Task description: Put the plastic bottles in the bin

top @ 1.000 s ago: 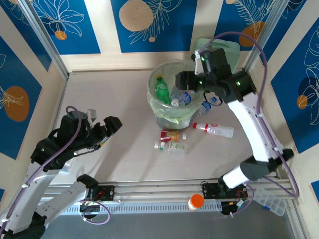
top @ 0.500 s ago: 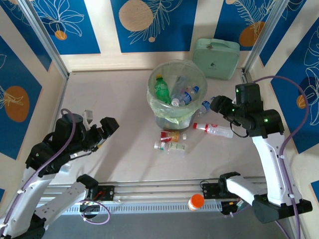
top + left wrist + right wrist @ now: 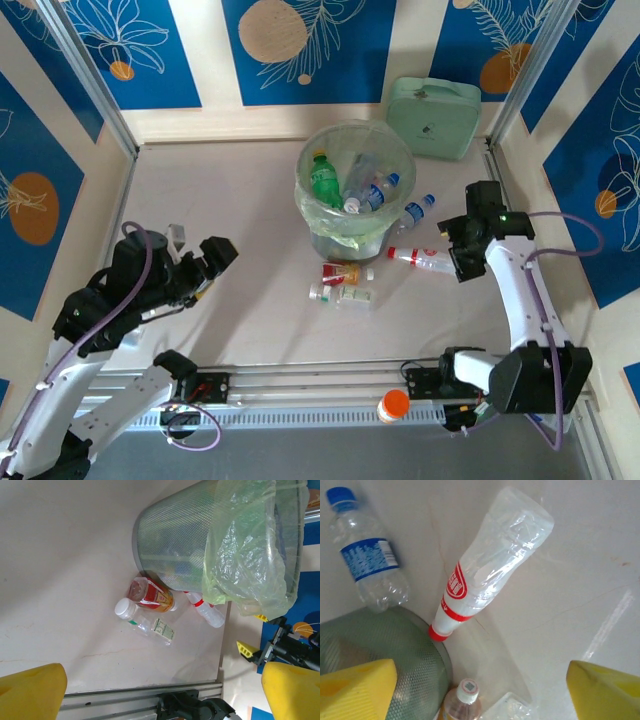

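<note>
the plastic bottles already in the bin, a green one and a few clear ones, sit at the far middle of the table. four more lie on the table around the bin's foot. a red-banded bottle lies on the near right, its red cap just beside the base. a blue-capped bottle lies just beyond it. on the near side an amber bottle lies right beside a white-capped bottle.

a second ago the right gripper hung over the bin's rim. since then it has swung out to the right and come down over the red-banded bottle, and its yellow fingers have spread wider with nothing between them. that reads as one drop finished and the next pickup starting. the bottle lies ahead of the spread fingers, not yet between them. the left gripper has stayed on the near left, well apart from every bottle, its fingers wide and empty.

a mint-green case lies behind the bin on the far right, and an orange-capped item sits on the front rail, both away from the work. the likely hindrance is the bin's mesh wall close to the bottle's neck, with the blue-capped bottle near on the far side. a grip on the crumpled body, away from the bin, looks safer.
</note>
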Action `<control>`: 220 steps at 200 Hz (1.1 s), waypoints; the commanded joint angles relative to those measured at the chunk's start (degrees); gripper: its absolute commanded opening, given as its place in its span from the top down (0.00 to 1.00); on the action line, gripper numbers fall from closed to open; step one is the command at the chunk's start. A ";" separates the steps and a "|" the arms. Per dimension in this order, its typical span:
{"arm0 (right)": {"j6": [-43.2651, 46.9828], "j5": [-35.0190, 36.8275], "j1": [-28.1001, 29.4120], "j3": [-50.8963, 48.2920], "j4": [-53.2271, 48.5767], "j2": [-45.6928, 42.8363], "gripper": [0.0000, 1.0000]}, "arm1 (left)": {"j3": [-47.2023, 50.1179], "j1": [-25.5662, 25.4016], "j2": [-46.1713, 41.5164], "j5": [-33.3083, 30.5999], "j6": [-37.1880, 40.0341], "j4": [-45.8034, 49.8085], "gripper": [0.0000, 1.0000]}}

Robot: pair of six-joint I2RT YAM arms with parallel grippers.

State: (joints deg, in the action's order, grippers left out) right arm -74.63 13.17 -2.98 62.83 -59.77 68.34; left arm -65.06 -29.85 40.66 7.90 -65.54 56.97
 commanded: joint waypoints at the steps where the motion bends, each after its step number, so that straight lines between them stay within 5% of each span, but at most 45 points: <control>1: -8.33 -4.37 -2.58 -2.20 4.67 2.51 0.10 | 0.80 0.67 0.20 0.60 -0.03 -0.12 0.01; 79: -19.10 -8.51 -4.23 -3.20 10.53 14.00 0.12 | 0.56 0.67 0.82 0.72 0.81 1.67 0.01; 220: -17.83 -9.39 -3.16 -4.36 15.24 21.53 0.16 | -0.25 0.75 0.82 -0.25 1.00 2.93 0.01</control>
State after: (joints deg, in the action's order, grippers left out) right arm -92.20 4.86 -6.35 58.87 -44.60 89.08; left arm -64.64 -29.85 41.60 7.90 -65.49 58.13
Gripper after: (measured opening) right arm 0.836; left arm 0.994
